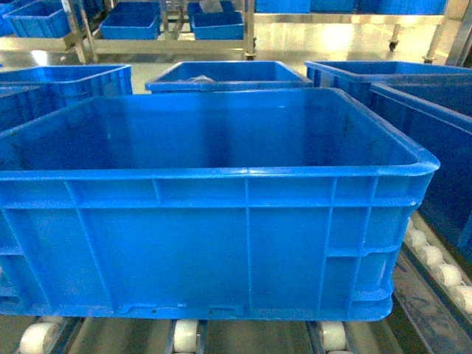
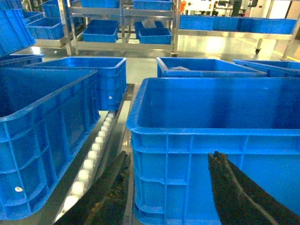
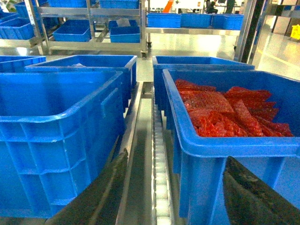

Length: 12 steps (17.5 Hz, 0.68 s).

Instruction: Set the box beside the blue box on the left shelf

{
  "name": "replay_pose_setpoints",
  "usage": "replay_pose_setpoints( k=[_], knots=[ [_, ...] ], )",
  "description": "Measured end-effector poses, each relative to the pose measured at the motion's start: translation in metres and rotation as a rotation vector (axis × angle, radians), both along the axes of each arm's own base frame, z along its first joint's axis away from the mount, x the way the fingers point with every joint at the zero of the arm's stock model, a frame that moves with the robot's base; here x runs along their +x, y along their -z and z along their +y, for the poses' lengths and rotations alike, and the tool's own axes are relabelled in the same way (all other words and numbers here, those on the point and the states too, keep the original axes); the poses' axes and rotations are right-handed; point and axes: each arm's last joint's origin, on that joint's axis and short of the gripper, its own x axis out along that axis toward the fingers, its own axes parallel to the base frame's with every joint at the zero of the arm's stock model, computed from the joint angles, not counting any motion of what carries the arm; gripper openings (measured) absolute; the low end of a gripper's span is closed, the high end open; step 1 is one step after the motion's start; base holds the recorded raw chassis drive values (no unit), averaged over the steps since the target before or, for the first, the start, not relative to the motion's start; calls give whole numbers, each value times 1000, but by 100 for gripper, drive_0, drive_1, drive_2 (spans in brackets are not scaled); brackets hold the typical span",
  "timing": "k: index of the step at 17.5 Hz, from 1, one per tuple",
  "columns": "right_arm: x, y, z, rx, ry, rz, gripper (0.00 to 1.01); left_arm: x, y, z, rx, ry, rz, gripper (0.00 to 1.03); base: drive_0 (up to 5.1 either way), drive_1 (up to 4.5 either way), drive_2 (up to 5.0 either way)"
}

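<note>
The box (image 1: 221, 214), a large empty bright-blue crate, fills the head view and rests on the white rollers of the left shelf (image 1: 184, 335). In the left wrist view its near left corner (image 2: 187, 154) stands between my left gripper's (image 2: 171, 154) open fingers (image 2: 115, 187). Another blue box (image 2: 42, 136) sits to its left across a roller strip (image 2: 91, 159). In the right wrist view the box (image 3: 56, 131) is on the left. My right gripper (image 3: 177, 157) is open, with the corner of a neighbouring crate (image 3: 225, 154) between its fingers. Neither gripper shows in the head view.
The crate on the right holds red bagged items (image 3: 225, 110). More blue crates (image 1: 228, 74) stand close behind on the same rack. A roller strip (image 3: 161, 187) runs between the box and the right crate. Across the floor, steel racks (image 1: 169, 29) carry smaller blue bins.
</note>
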Motion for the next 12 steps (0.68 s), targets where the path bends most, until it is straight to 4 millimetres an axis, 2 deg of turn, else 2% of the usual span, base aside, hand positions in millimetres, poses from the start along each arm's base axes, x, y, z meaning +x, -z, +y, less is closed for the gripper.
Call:
replay_pose_setpoints(
  k=[3,4,12],
  knots=[
    [0,0,0,0,0,0,95,0,0,0,0,0,0,87,0,0,0],
    [0,0,0,0,0,0,99,0,0,0,0,0,0,99,0,0,0],
    [0,0,0,0,0,0,98,0,0,0,2,0,0,98,0,0,0]
  ],
)
